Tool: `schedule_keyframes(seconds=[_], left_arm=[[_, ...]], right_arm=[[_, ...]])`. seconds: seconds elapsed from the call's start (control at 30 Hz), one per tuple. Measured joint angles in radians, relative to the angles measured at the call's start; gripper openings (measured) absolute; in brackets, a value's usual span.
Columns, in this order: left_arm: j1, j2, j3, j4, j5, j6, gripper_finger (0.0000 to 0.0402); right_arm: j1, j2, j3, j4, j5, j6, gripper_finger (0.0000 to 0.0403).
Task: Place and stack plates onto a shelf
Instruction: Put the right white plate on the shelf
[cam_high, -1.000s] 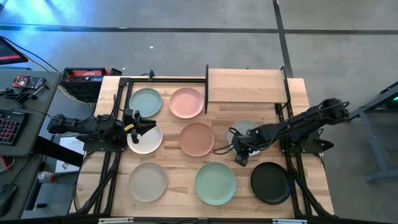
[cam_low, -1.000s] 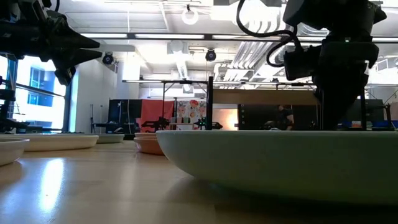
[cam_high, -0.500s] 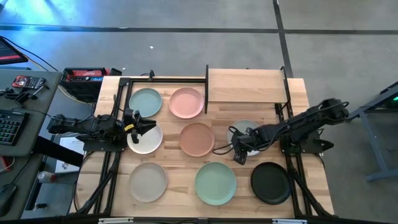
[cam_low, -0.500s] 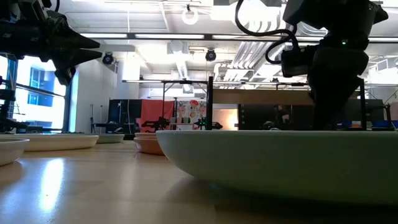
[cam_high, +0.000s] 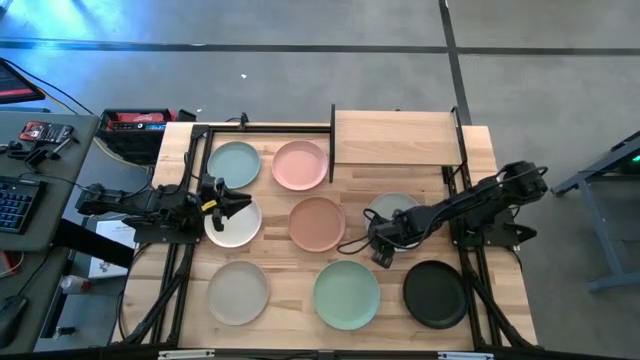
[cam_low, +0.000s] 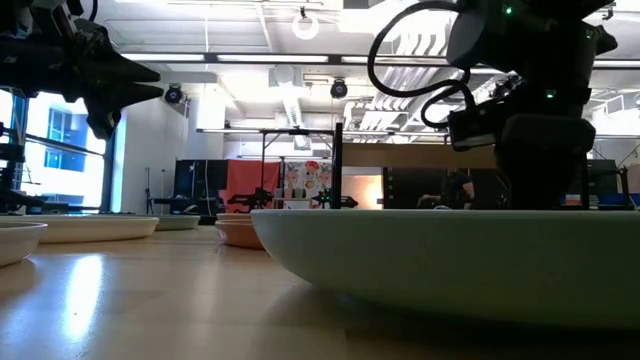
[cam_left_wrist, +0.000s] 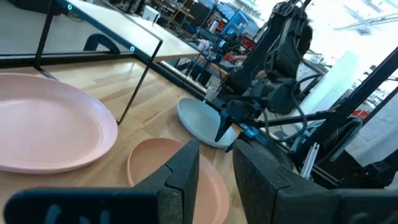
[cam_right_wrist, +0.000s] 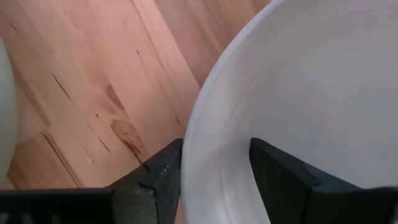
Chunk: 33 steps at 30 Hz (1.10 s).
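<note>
The light grey plate (cam_high: 393, 204) lies flat on the tabletop, below the shelf (cam_high: 395, 138). My right gripper (cam_high: 378, 238) points steeply down at its near-left rim (cam_right_wrist: 200, 149). It is open, with one finger inside the rim and one outside. In the low view the mint green plate (cam_low: 450, 262) hides its fingertips. My left gripper (cam_high: 240, 203) waits level above the white plate (cam_high: 236, 230), open and with nothing in it. The other plates lie flat on the table: teal (cam_high: 233, 163), pink (cam_high: 300, 165), terracotta (cam_high: 317, 223), beige (cam_high: 238, 290), mint green (cam_high: 346, 293) and black (cam_high: 435, 293).
The shelf stands on black posts at the table's far right and carries nothing. Black frame rails (cam_high: 185, 250) run along the table's left and right sides. Bare wood shows between the grey plate and the terracotta plate.
My right gripper has sunk toward the grey plate's near-left rim and tipped a little more. No plate has moved.
</note>
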Motion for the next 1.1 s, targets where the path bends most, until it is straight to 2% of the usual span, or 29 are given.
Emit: schedule_keyframes(seconds=[0.1,0.33,0.37,0.53,0.63,0.8,1.1], left_arm=[[0.0,0.0,0.0,-0.003,0.0,0.0,0.0086],[0.0,0.0,0.0,-0.004,0.0,0.018,0.0086],[0.0,0.0,0.0,-0.004,-0.001,0.018,0.0086],[0.0,0.0,0.0,-0.004,-0.003,0.018,0.0086],[0.0,0.0,0.0,-0.004,-0.004,0.018,0.0086],[0.0,0.0,0.0,-0.004,-0.005,0.017,0.0086],[0.0,0.0,0.0,-0.004,-0.005,0.043,0.0086]], right_arm=[[0.0,0.0,0.0,0.002,-0.005,0.015,0.0147],[-0.001,-0.001,0.002,0.005,-0.035,0.084,0.0022],[0.0,-0.001,0.006,-0.002,-0.036,0.09,0.0014],[-0.001,0.008,0.076,-0.072,-0.043,0.098,0.0021],[-0.002,0.007,0.142,-0.123,-0.045,0.099,0.0005],[-0.001,0.006,0.26,-0.257,-0.04,0.107,0.0001],[-0.001,0.005,0.461,-0.418,0.008,0.154,0.0001]])
